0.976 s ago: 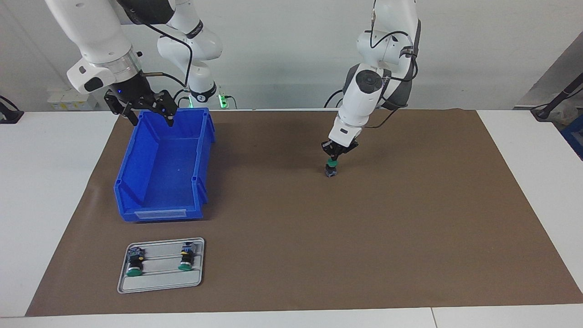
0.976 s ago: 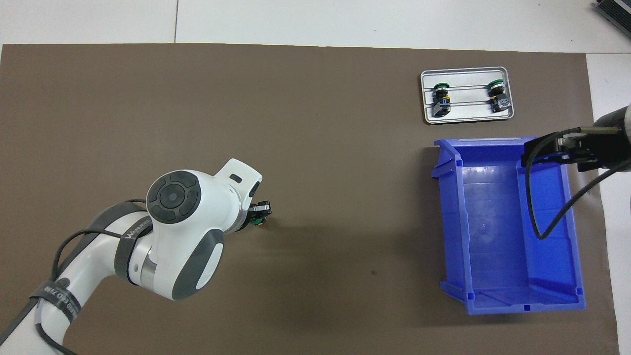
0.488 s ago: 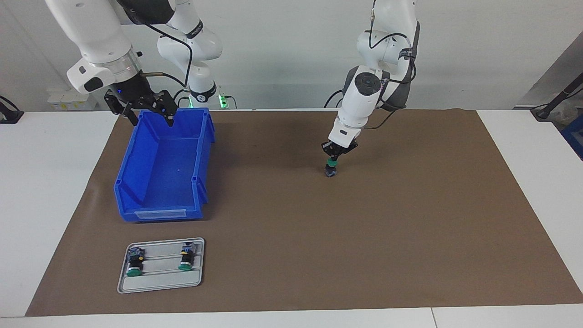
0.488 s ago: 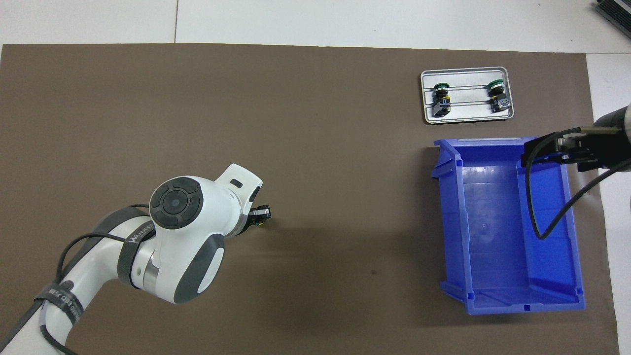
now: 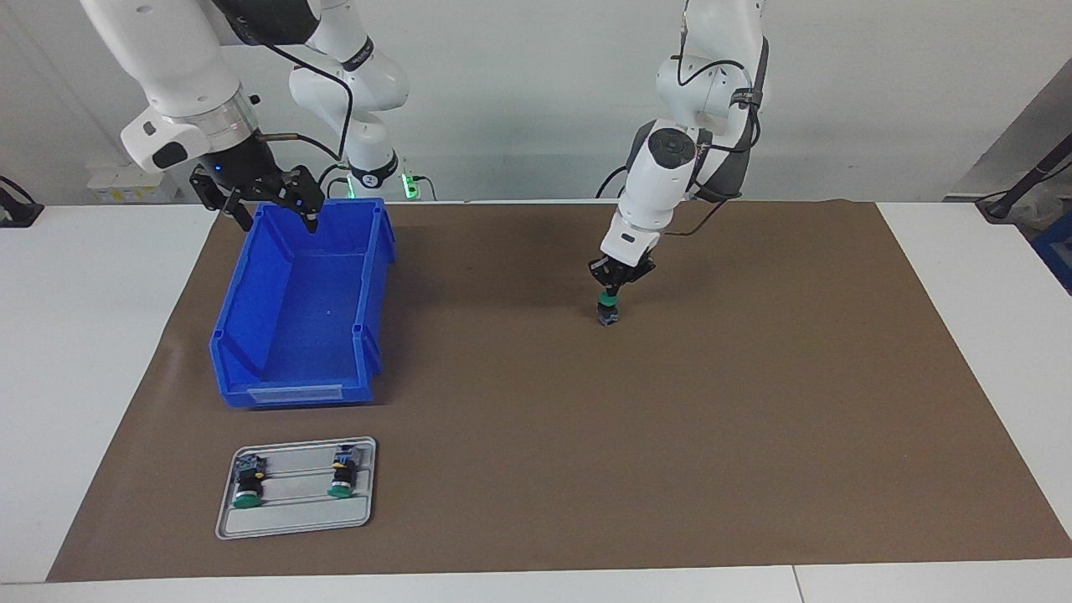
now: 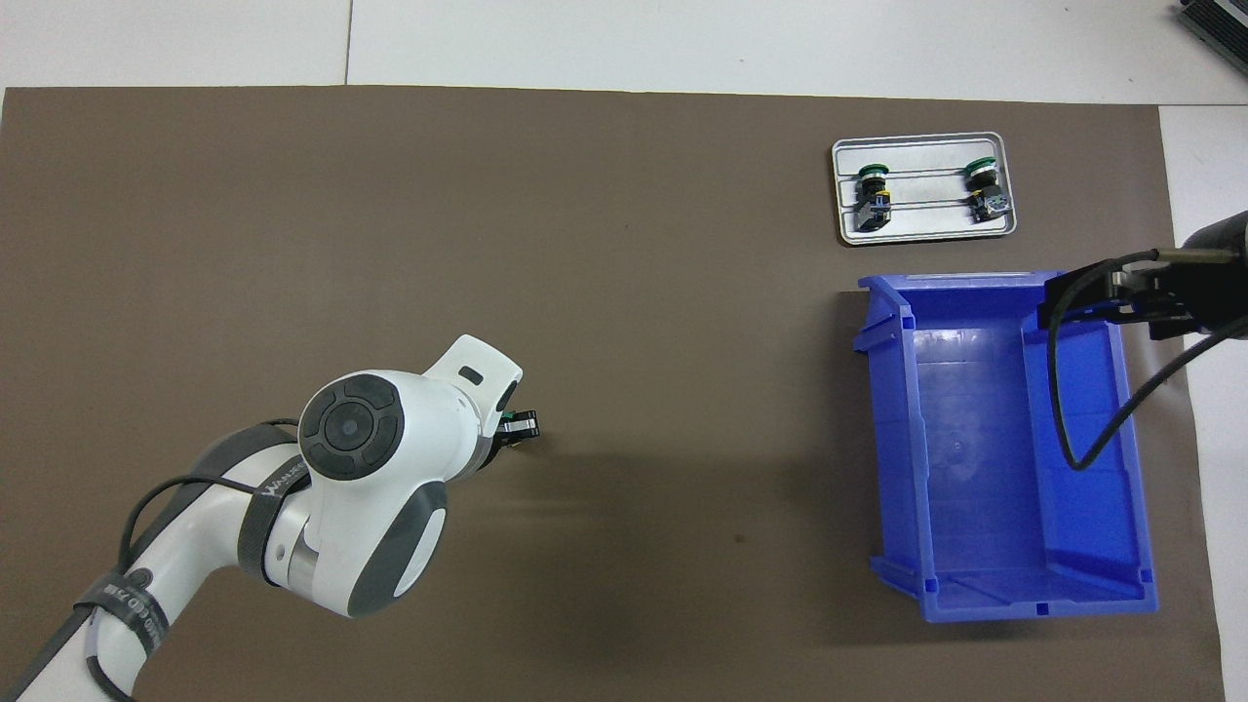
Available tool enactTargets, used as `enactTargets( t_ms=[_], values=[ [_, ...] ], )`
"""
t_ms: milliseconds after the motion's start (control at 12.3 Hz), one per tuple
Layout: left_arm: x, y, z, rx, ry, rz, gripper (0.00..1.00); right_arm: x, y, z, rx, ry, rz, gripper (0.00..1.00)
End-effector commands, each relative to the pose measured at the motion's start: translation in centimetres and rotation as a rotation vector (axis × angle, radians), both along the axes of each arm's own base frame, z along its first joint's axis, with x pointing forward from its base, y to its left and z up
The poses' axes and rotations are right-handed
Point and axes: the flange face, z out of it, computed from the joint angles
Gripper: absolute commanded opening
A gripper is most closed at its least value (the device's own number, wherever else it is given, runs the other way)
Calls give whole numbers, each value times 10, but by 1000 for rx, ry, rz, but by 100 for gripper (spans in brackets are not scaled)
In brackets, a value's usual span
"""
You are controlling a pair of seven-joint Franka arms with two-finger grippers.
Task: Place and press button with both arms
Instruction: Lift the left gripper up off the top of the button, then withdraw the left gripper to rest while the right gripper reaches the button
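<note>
Left tool [image 5: 612, 289] stood over the middle of the brown mat [image 5: 670, 435], its fingertips brought together and set down on the green cap of the button [image 5: 608, 311], which stood upright on the mat with its cap upward and its dark body below. From above, the left arm's white wrist covered most of that tool [image 6: 517, 427] — only its black tip and a sliver of green showed beside it. Right tool [image 5: 268, 205] hung in the air over the blue bin [image 5: 285, 368], above the bin's end farthest from the robots, its fingers spread wide and holding nothing; the right arm waited there. That bin sat on the mat toward the right arm's end of the table [image 5: 92, 352]. Farther from the robots than the bin, and just beside it, lay a grey tray [image 5: 295, 523] — two more buttons [image 5: 247, 486] [image 5: 342, 478] lay on their sides in it, well apart from each other, green caps pointing away from the robots. Seen from overhead, the bin [image 6: 975, 585], the tray [image 6: 926, 226] and the right tool [image 6: 1092, 302] lined up along the same end of the mat [image 6: 292, 214].
</note>
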Motion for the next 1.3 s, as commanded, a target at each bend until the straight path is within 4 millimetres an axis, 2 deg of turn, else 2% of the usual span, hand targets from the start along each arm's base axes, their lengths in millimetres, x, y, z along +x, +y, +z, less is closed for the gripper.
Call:
enactTargets(
  t_ms=[0, 163, 407, 569, 732, 895, 1058, 1139, 1220],
  values=[
    [7, -4, -21, 18, 14, 10, 0, -7, -13, 1, 27, -7, 1, 100],
    [32, -4, 4, 70, 20, -17, 0, -6, -4, 2, 27, -14, 6, 100],
    [69, 19, 51, 103, 17, -30, 0, -5, 9, 1, 22, -24, -29, 99],
    [92, 47, 81, 97, 3, -49, 3, -5, 41, -1, 8, -23, -108, 98],
    [112, 76, 115, 93, -14, -65, 25, -6, 74, -7, 12, -41, -194, 97],
    [126, 125, 150, 93, -28, -93, 42, -7, 112, -15, 19, -59, -307, 97],
    [130, 173, 176, 98, -18, -145, 50, -8, 158, -30, -13, -55, -373, 97],
    [130, 190, 183, 99, -14, -158, 57, -10, 187, -39, -17, -60, -424, 97],
    [128, 202, 190, 99, -18, -156, 69, -11, 211, -47, -12, -62, -482, 97]
  ],
)
